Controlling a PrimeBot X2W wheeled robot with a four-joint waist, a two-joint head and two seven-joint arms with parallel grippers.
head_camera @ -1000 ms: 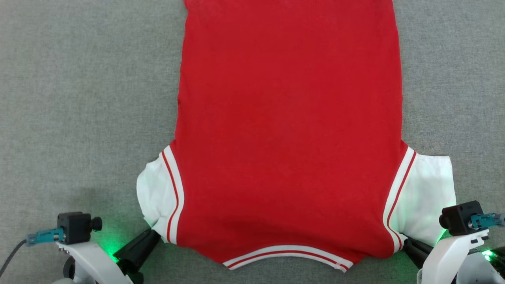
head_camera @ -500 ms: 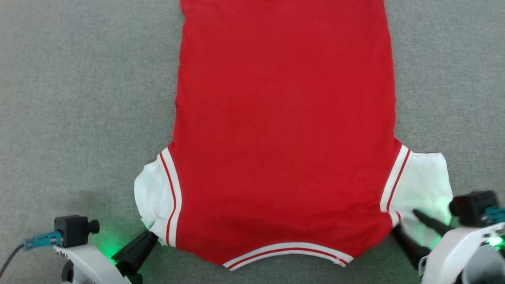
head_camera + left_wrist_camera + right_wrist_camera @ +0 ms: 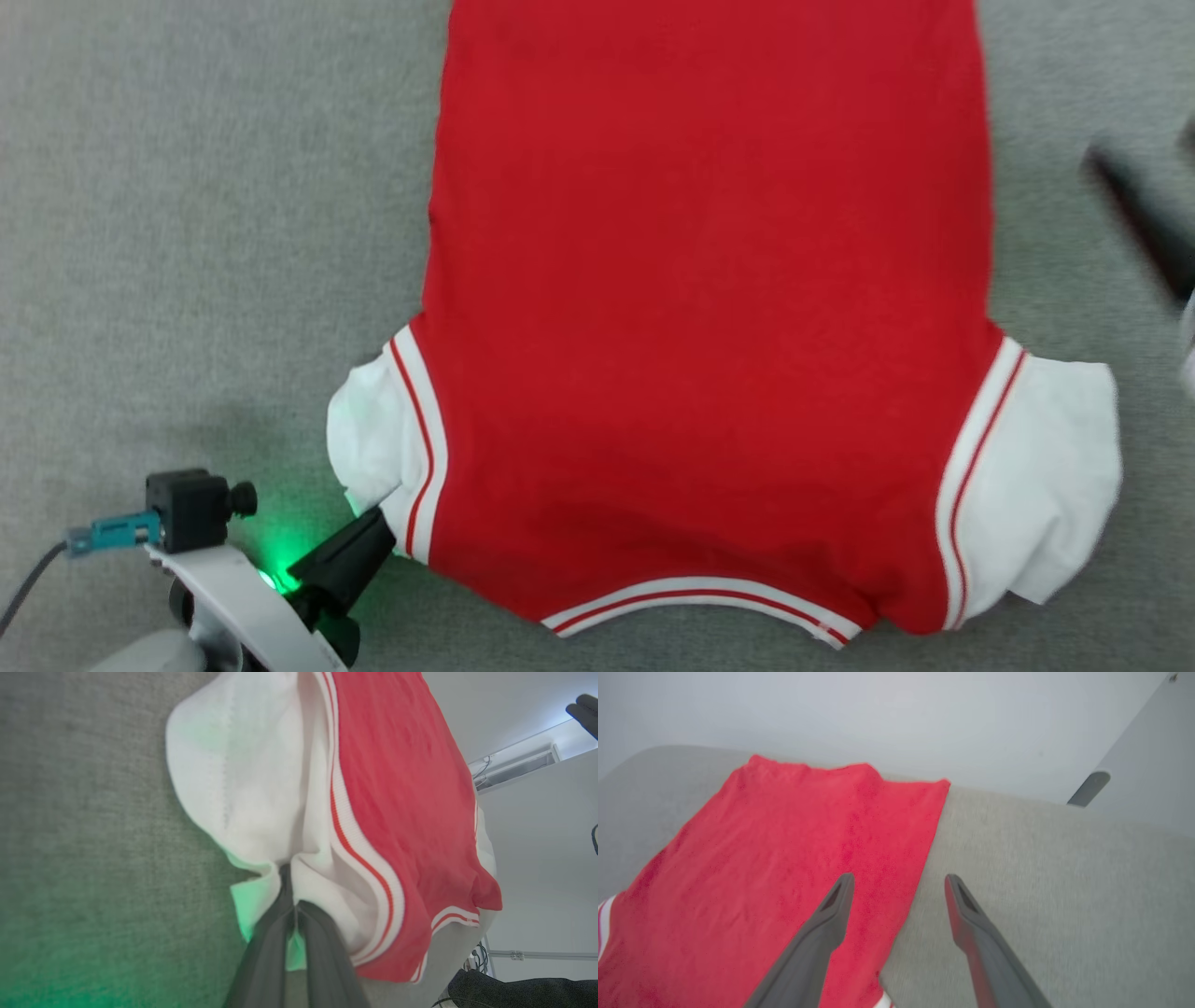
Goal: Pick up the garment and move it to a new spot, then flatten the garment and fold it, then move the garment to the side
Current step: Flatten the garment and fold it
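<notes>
The garment, a bright red shirt with white sleeves and striped trim, lies flat on the grey surface, neckline toward me. My left gripper is shut on the bunched lower edge of its white left sleeve; the left wrist view shows the sleeve cloth pinched at that gripper's tip. My right gripper is open and holds nothing, hovering above the garment's right side edge. One of its dark fingers shows blurred at the right. The right sleeve lies loose.
Grey surface stretches wide to the left of the garment and in a narrower strip to its right. Its far edge meets a pale wall. A dark object and cables sit beyond the surface's edge.
My right gripper opened, let go of the right sleeve and moved up and away to the right. The sleeve now lies spread. The head view has shifted slightly.
</notes>
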